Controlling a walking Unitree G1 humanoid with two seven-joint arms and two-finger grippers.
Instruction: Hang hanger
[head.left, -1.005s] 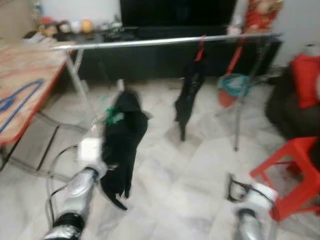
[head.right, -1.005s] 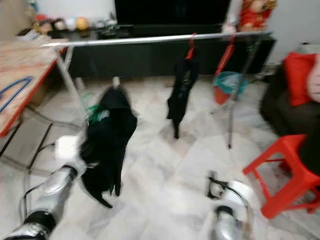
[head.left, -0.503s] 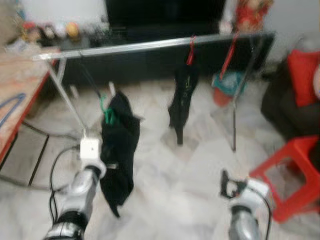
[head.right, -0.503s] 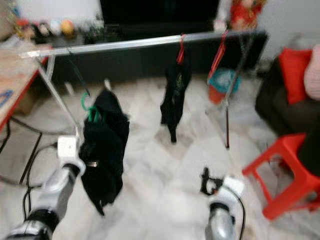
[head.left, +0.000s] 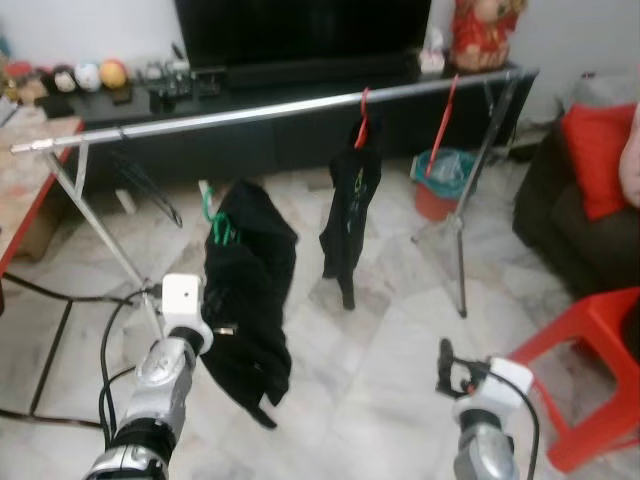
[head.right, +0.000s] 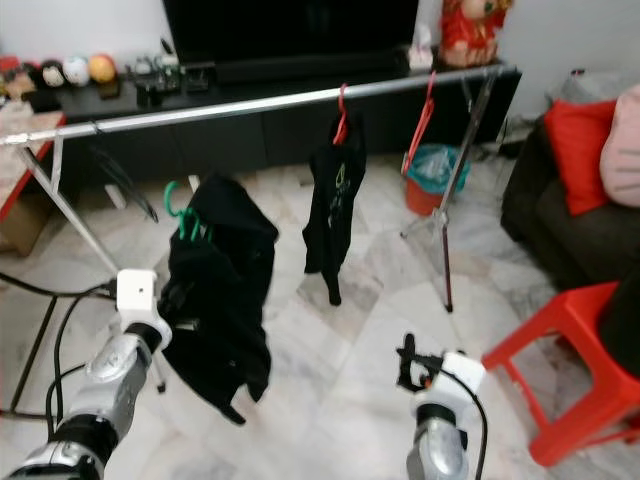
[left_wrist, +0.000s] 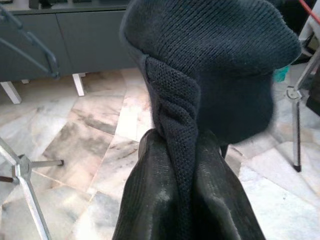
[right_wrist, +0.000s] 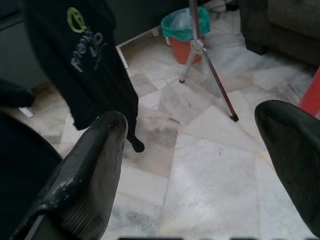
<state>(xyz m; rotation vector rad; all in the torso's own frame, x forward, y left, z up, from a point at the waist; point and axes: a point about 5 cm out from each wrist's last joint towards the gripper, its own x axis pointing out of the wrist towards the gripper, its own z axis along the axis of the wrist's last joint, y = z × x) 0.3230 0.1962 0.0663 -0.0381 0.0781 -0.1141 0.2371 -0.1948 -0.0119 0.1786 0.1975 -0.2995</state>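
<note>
1. Holding a black knit garment (head.left: 245, 285) on a green hanger (head.left: 216, 226), my left gripper (left_wrist: 175, 200) is clamped on the bunched fabric, below and in front of the silver clothes rail (head.left: 250, 110).
2. My right gripper (right_wrist: 200, 150) hovers well above the marble floor (head.left: 390, 340), fingers spread wide, holding nothing.
3. Risk as I judge it: I grip cloth, not the hanger, so the hanger could tilt or slide out of the neck as I lift, and the hook may miss the rail.
4. A second risk: the load could swing into the black T-shirt (head.left: 345, 215) already hanging on a red hanger (head.left: 362, 103).
5. The green hook points up, towards the rail; the garment's long axis runs roughly vertical, leaning slightly, its tail near the floor.
</note>
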